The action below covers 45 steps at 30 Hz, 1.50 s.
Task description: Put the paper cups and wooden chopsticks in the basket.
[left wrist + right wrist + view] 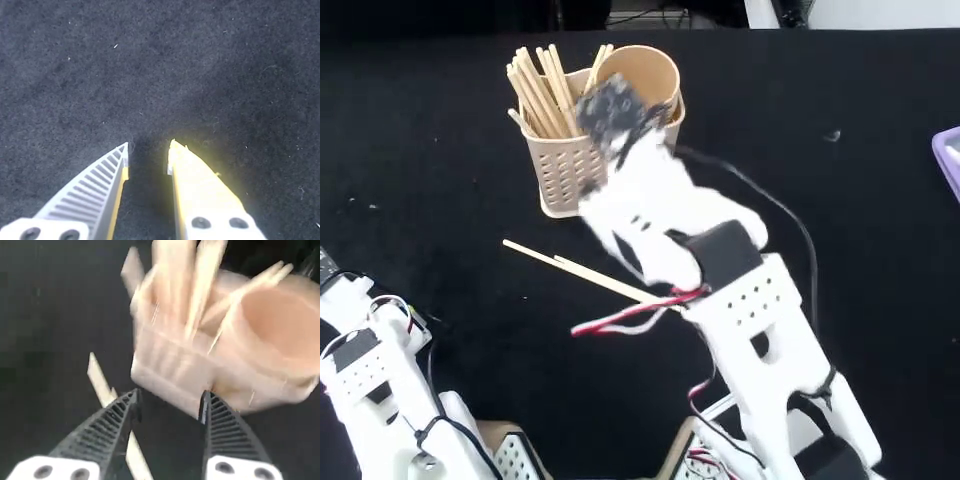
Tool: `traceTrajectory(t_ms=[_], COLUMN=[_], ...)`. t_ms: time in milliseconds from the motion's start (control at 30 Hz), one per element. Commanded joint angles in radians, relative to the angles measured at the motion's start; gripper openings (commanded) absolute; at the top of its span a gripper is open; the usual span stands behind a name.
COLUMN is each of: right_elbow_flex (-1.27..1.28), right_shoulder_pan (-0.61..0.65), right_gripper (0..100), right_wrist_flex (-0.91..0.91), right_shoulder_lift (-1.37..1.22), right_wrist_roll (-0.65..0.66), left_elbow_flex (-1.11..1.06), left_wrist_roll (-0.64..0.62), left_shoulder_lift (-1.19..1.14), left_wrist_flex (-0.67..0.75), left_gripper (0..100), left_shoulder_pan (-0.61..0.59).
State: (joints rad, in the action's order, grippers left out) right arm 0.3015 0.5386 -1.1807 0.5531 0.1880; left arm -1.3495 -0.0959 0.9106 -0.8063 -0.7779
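Right tool (pixel 170 394), jaws apart, hovers over black cloth table (pixel 440 200).

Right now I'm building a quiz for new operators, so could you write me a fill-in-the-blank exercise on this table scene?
1. The paper cup stands inside the ____.
2. Two loose wooden chopsticks lie on the ____, outside the basket.
3. The right gripper, close to the basket, is ____.
4. The left gripper is open and holds ____.
Missing words: basket; table; open; nothing.
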Motion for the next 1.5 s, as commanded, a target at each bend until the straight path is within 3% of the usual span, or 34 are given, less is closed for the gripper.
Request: traceTrajectory(t_ms=[0,133,267,467,800,900,933,1167,1467], right_elbow_flex=[0.159,0.406,0.43,0.321,0.209,0.206,0.206,0.206,0.205], right_shoulder_pan=[0.005,0.009,0.009,0.006,0.006,0.009,0.008,0.005,0.011], right_gripper=[19.8,19.8,20.1,20.0,19.1,6.2,0.3,1.0,1.0], right_wrist_flex=[-0.118,0.12,0.245,0.245,0.245,0.245,0.245,0.121,-0.011], right_shoulder_lift=[0.018,-0.081,-0.263,-0.526,-0.707,-0.72,-0.719,-0.595,-0.093], right_wrist_roll=[0.146,0.252,0.301,0.361,0.388,0.448,0.453,0.451,0.397], left_elbow_flex=[0.048,0.048,0.048,0.048,0.048,0.048,0.048,0.048,0.048], left_wrist_roll=[-0.002,-0.002,-0.002,-0.002,-0.002,-0.002,-0.002,-0.002,-0.002], left_shoulder_lift=[0.015,0.015,0.015,0.015,0.015,0.015,0.015,0.015,0.015], left_wrist_flex=[0.015,0.015,0.014,0.012,0.011,0.011,0.009,0.011,0.014], left_gripper=[13,13,13,13,13,13,13,13,13], left_shoulder_pan=[0.007,0.008,0.005,0.004,0.004,0.004,0.004,0.004,0.004])
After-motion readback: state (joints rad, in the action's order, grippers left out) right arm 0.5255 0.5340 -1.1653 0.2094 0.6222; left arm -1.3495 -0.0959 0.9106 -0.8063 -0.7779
